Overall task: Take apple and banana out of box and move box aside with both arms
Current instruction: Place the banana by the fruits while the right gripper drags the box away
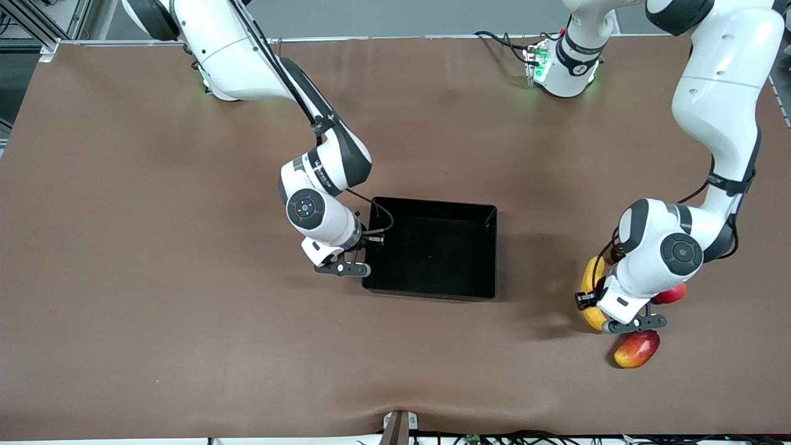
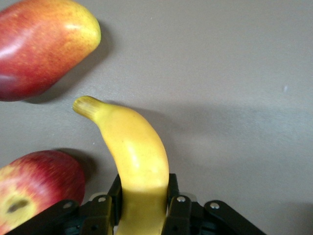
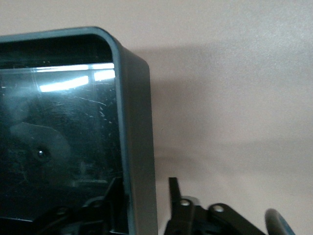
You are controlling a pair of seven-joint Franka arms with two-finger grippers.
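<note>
Left hand (image 2: 142,208) pinching the banana (image 2: 132,152) beside the apple (image 2: 36,188), right hand (image 3: 146,200) straddling the box (image 3: 134,137) wall, fingers narrow.

Right arm reaching from base toward table middle, wrist bent down. Right gripper (image 1: 364,250) low at box (image 1: 432,247) wall, fingers (image 3: 174,192) straddling rim, slightly parted. Left arm folded down at own end of table. Left gripper (image 1: 609,309) low, fingers (image 2: 172,188) pressed against banana (image 2: 134,156).
</note>
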